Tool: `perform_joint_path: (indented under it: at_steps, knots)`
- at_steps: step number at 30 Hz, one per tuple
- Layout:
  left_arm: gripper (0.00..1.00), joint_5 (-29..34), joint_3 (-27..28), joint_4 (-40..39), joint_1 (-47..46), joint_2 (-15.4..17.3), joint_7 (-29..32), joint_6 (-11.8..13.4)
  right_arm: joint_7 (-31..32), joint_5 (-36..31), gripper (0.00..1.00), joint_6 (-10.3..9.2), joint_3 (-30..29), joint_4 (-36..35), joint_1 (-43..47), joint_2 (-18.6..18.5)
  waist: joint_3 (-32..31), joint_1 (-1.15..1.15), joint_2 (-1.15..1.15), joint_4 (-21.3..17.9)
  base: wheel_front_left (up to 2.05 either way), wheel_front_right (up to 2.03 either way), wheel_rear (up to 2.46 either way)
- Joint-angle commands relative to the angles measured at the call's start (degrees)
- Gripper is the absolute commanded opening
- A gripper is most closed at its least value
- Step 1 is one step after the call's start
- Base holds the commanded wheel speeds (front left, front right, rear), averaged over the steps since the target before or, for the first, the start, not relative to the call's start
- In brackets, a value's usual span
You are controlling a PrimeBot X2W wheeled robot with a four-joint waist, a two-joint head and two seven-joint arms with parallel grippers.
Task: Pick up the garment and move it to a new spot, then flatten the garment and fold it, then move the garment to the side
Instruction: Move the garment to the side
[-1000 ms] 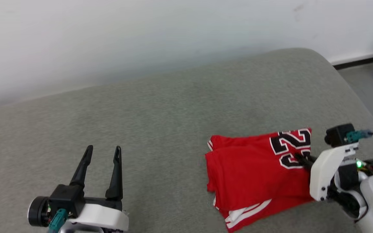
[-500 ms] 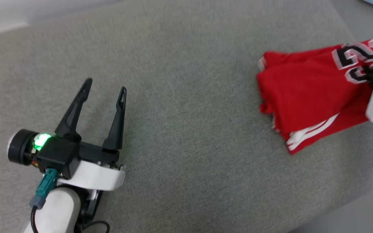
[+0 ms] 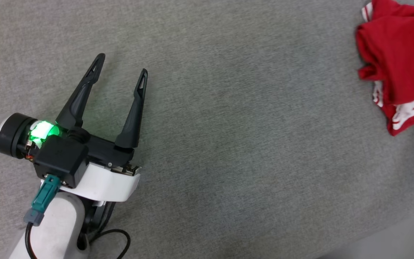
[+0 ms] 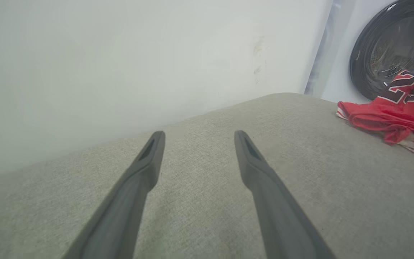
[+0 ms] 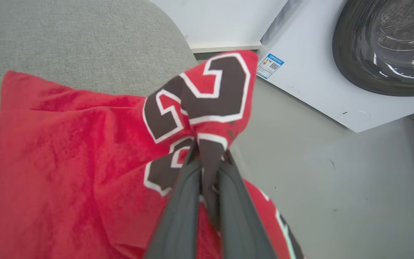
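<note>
The garment (image 3: 397, 61), a red jersey with white striped trim, lies bunched at the grey cushion's right edge in the head view. In the right wrist view my right gripper (image 5: 207, 151) is shut on a fold of the garment (image 5: 67, 172) where the black white-edged number is printed, and the cloth rises to a peak at the fingers. My left gripper (image 3: 120, 64) is open over bare cushion far to the garment's left. The left wrist view has the left gripper (image 4: 198, 135) open with nothing between its fingers, and the garment (image 4: 386, 115) at the far right.
The grey cushion (image 3: 246, 126) spreads wide between the two arms. A white wall (image 4: 120, 64) runs behind it. A white washing machine (image 5: 354, 72) with a dark round door stands on the grey floor beyond the cushion's right end.
The head camera has swung down and to the left, so the garment now sits at the picture's right edge. The garment's gripped corner is still held up and its folds have bunched up. The left gripper stays open.
</note>
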Motion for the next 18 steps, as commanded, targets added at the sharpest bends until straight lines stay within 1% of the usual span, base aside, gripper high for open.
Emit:
perform_joint_path:
  at_steps: [1,2,3,8,13,15,18]
  knots:
    - [1.0,0.02,0.25,0.22,-0.59,0.13,0.3,0.3,-2.33,-2.39,0.47,-0.04,-1.59,1.44,-1.15,1.12,0.85,-0.01,0.0,1.0,0.0,0.0,0.0]
    - [1.0,0.05,0.36,0.37,-0.55,0.21,0.22,0.48,-3.23,-3.07,1.0,-0.04,-2.43,2.15,-1.29,1.81,0.88,-0.01,0.0,1.1,0.0,0.0,0.0]
    - [1.0,0.05,0.36,0.37,-0.55,0.21,0.22,0.48,-3.23,-3.07,1.0,-0.04,-2.43,2.15,-1.29,1.81,0.88,-0.01,0.0,1.1,0.0,0.0,0.0]
    - [1.0,-0.62,0.46,1.52,0.32,-0.16,-0.82,0.76,-8.46,-7.88,1.0,-0.04,-6.15,4.37,-1.58,2.66,-0.31,-0.01,0.0,1.7,0.0,0.0,0.0]
    - [1.0,-1.53,0.4,3.53,1.74,-1.29,-2.38,1.58,-13.28,-12.72,1.0,-0.04,-9.32,2.94,0.59,4.27,-3.96,-0.01,0.0,2.11,0.0,0.0,0.0]
    - [1.0,-2.0,0.24,4.64,2.45,-1.88,-3.18,1.76,-13.88,-13.46,1.0,-0.04,-9.88,2.68,1.64,4.71,-5.91,-0.01,0.0,2.56,0.0,0.0,0.0]
    - [1.0,-2.66,0.19,6.14,3.75,-3.13,-4.15,2.41,-15.08,-13.03,1.0,-0.04,-9.05,1.36,3.96,5.65,-9.13,-0.01,0.0,3.28,0.0,0.0,0.0]
